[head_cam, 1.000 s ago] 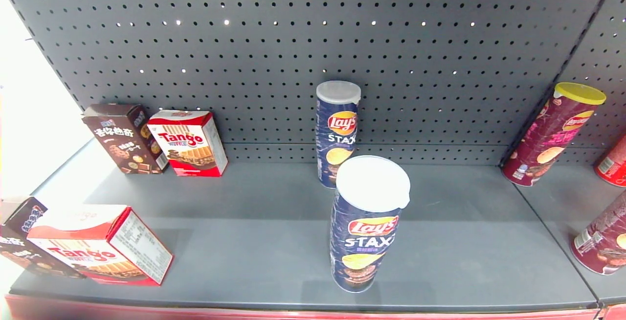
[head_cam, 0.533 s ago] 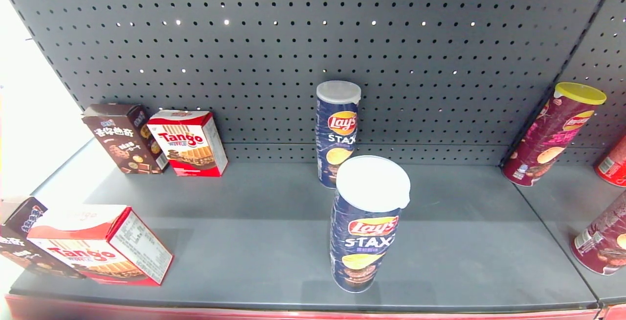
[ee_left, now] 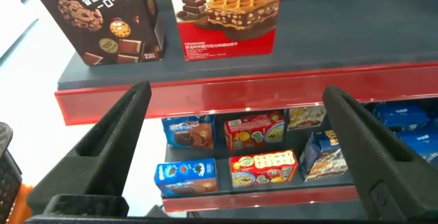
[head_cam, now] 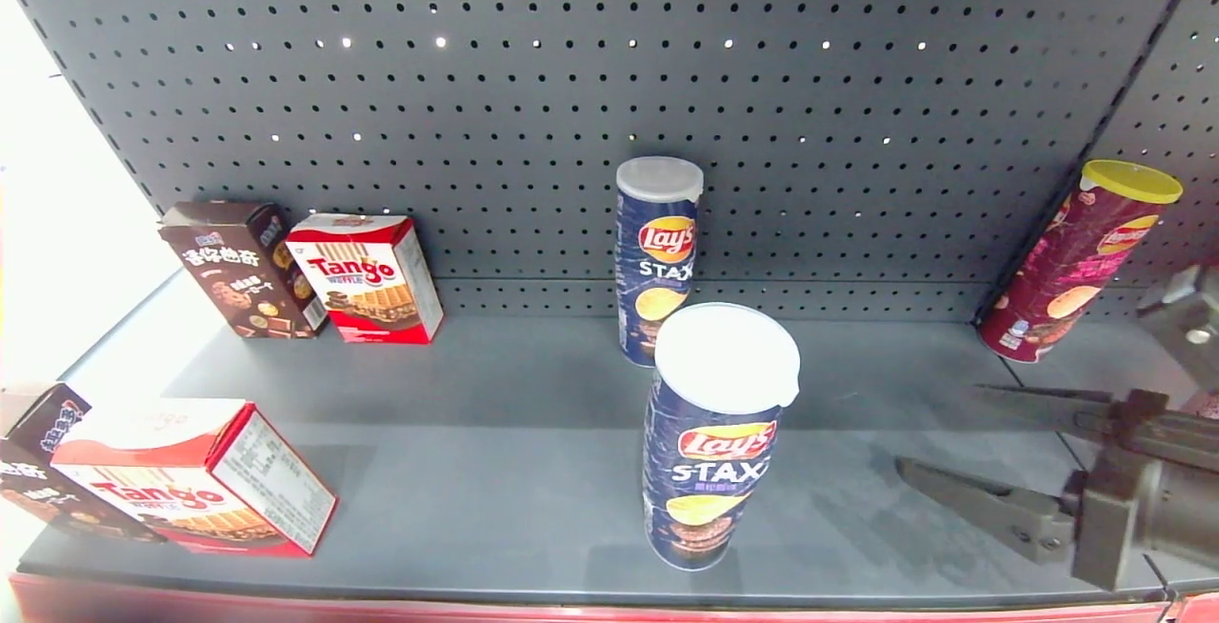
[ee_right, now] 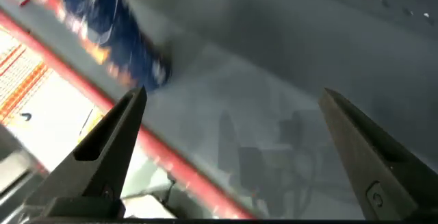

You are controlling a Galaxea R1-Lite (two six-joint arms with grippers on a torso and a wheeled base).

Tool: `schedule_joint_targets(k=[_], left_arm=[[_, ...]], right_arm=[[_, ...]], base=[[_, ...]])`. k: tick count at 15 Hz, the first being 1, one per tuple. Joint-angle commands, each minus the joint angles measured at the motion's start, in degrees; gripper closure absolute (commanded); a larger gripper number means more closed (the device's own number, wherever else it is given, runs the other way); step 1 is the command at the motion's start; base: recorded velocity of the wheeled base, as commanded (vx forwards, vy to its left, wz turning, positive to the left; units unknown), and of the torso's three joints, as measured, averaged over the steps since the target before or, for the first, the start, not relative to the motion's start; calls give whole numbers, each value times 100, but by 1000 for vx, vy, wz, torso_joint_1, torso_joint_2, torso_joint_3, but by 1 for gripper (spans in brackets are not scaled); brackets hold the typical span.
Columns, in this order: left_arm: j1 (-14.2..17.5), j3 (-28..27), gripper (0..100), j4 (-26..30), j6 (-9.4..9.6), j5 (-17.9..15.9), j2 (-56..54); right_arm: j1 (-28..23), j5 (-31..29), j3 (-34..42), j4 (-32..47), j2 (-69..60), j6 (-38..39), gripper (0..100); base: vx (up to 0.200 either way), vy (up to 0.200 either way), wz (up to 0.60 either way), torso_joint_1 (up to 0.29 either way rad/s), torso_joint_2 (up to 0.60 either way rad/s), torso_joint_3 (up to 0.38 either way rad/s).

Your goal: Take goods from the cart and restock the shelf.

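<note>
Two blue chip cans stand on the grey shelf: one near the front edge and one by the back panel. My right gripper hangs open over the shelf's right part, to the right of the front can and apart from it, with nothing between its fingers. In the right wrist view the right gripper is open above the shelf's front edge, with the front blue can off to one side. My left gripper is open and holds nothing, below the front of the shelf.
Brown cookie boxes and red wafer boxes stand at the left, back and front. Maroon cans stand beyond a divider at the right. The left wrist view shows a lower shelf of small boxes under the red shelf edge.
My right gripper has come into the head view from the right, open, over the shelf's right part. The cans and boxes have not moved.
</note>
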Motion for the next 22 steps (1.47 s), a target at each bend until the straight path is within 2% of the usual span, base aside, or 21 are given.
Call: schedule_joint_targets(k=[1,2,9,15,22], left_arm=[[0,1,0,2,-53,9,16],[0,1,0,2,-141,36,16],[0,-8,0,2,-123,27,16],[9,-8,0,2,-123,27,16],[9,-8,0,2,-141,27,16]], right_arm=[[154,-31,-149,-287,951,-22,0],[268,-31,-158,-269,1065,-154,0],[506,-31,-263,-260,1478,-250,0],[523,-31,-272,-260,1601,-259,0],[567,-31,-633,-260,2049,-496,0]], base=[[0,0,0,0,0,0],[0,0,0,0,0,0],[0,0,0,0,0,0],[0,0,0,0,0,0],[0,0,0,0,0,0]])
